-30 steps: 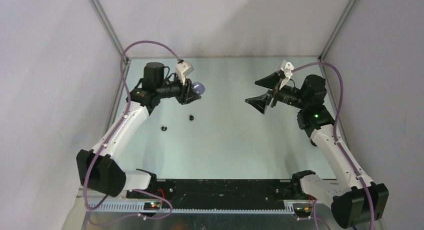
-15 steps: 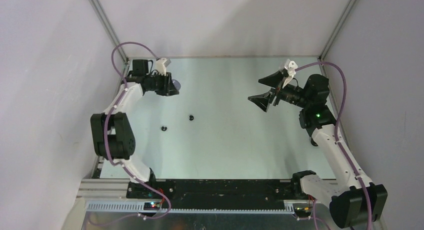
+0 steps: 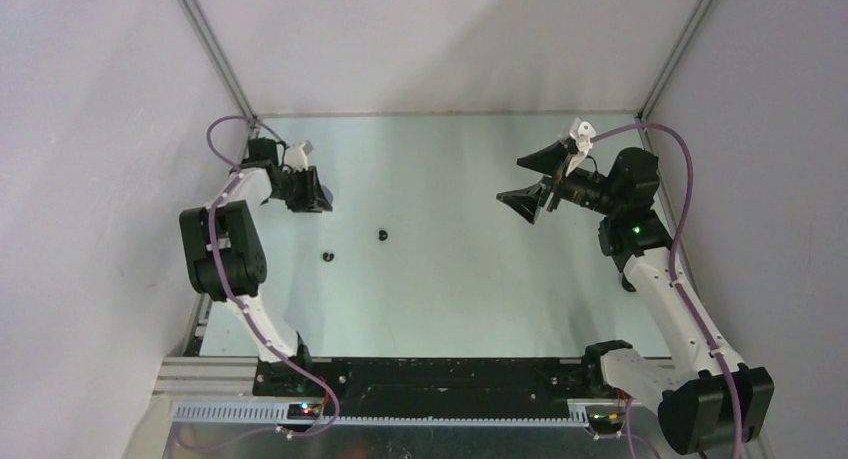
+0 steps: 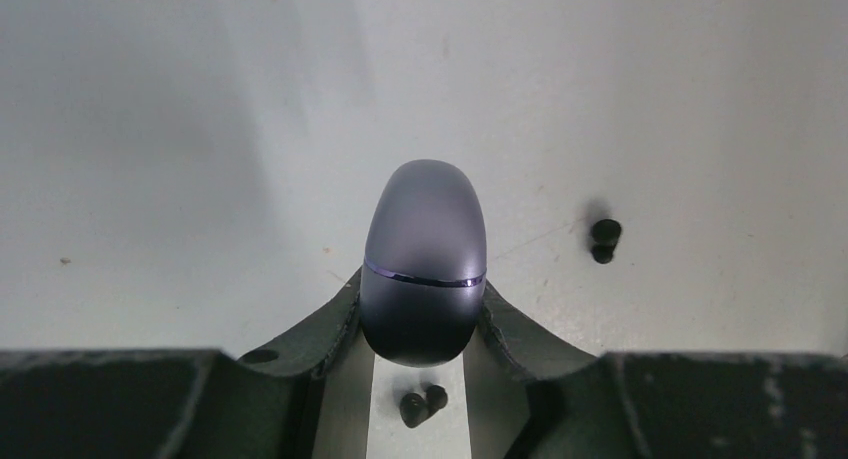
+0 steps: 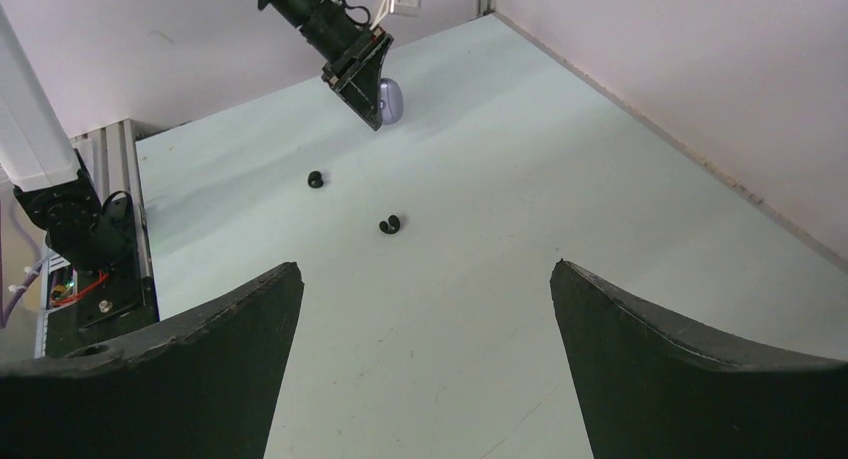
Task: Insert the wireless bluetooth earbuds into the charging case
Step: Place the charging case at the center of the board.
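Purple-grey glossy oval charging case [image 4: 424, 264], lid shut, pinched by left jaws near far-left corner of pale surface [image 3: 480, 279]. Tiny glossy black earbud [image 3: 382, 235] lies left of centre, second black earbud [image 3: 327, 254] apart, nearer left edge. Right jaws spread wide, holding nothing.

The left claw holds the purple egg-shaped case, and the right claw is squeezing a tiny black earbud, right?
No. The left gripper does hold the purple egg-shaped case, but the right gripper is open and empty. The right wrist view shows both tiny black earbuds lying on the table.
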